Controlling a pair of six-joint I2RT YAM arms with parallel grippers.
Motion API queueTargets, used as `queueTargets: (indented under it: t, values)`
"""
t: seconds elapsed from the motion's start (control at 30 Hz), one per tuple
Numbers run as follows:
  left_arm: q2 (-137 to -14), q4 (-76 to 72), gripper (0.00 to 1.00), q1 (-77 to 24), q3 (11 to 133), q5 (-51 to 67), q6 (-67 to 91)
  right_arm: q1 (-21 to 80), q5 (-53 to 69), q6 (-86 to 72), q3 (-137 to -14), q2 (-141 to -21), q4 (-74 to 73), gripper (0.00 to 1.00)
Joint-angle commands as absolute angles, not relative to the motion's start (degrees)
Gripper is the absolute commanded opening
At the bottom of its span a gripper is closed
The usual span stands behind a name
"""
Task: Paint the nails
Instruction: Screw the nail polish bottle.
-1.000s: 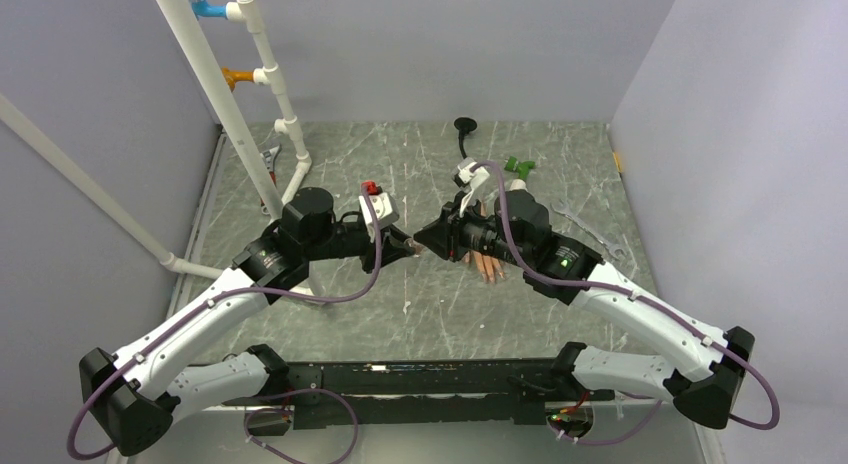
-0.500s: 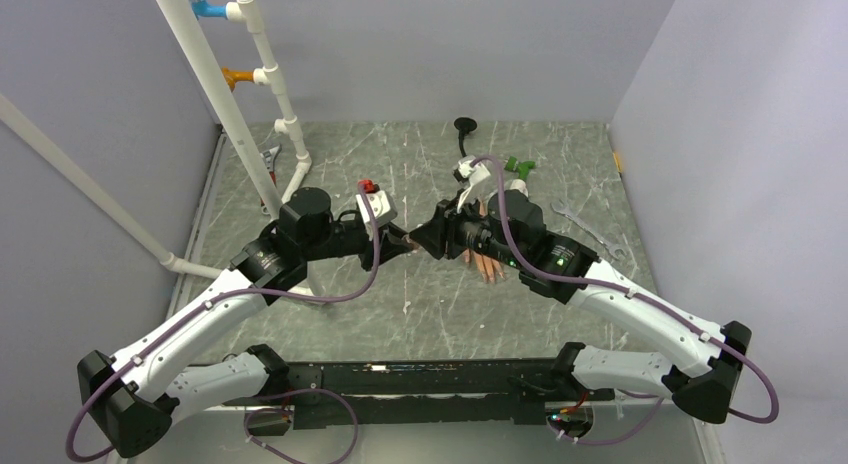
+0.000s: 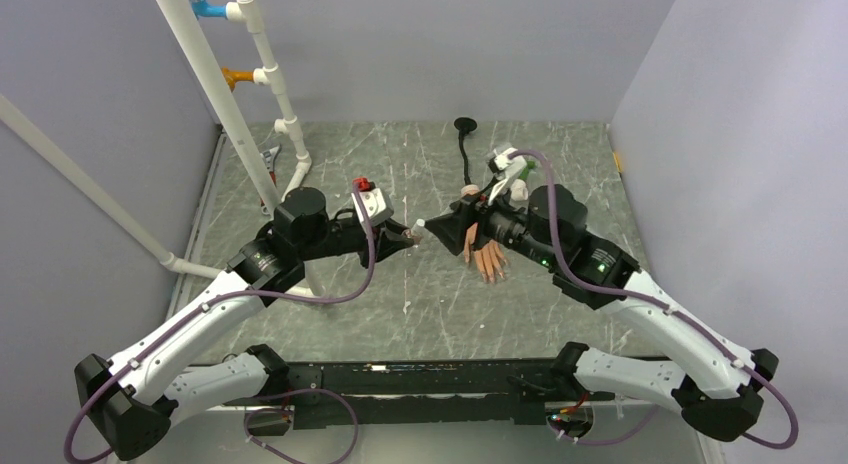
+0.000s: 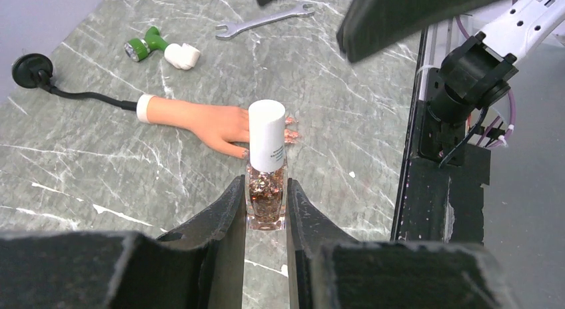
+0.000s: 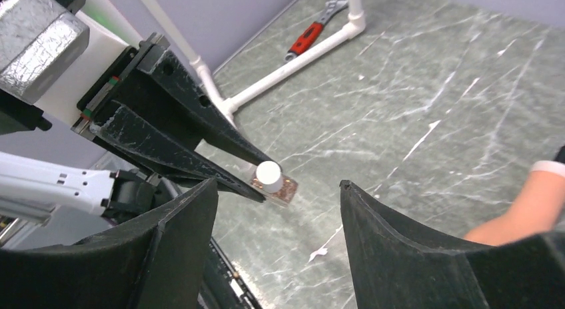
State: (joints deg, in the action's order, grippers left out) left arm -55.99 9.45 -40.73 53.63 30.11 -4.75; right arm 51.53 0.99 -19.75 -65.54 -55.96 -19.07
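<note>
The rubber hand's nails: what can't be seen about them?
Left wrist view: nails too small to show paint; the bottle hides some.
Top view: right claw covers part of the hand; nails are specks.
Right wrist view: fingers hidden behind the right claw.

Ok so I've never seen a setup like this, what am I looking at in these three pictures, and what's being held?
These are two robot arms bolted to a table. One picture looks down from above. The other two come from small cameras on each arm's wrist. The left hand is shut on a small polish bottle with a white cap. The right hand is open, facing that cap and holding nothing. On the table lie a rubber hand, a silver wrench, a green and white part, a black cord and a red-handled wrench, beside white pipes.
</note>
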Motion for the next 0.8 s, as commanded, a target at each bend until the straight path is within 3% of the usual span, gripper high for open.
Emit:
queueTargets:
  t: [0.0, 0.37, 0.77]
  values:
    - [-55.36, 5.78, 0.00, -40.63, 54.26, 31.25, -3.59, 48.12, 2.84, -14.30, -67.87, -53.93, -21.29, 0.69]
    - [-57.87, 6.19, 0.00, -40.94, 55.88, 44.97, -3.88, 45.57, 23.66, 0.23, -65.41, -50.12, -22.39, 0.67]
    - [-58.40, 7.93, 0.00, -42.45, 56.40, 47.48, -6.44, 45.61, 35.20, 10.30, -67.02, -52.73, -28.40, 0.65]
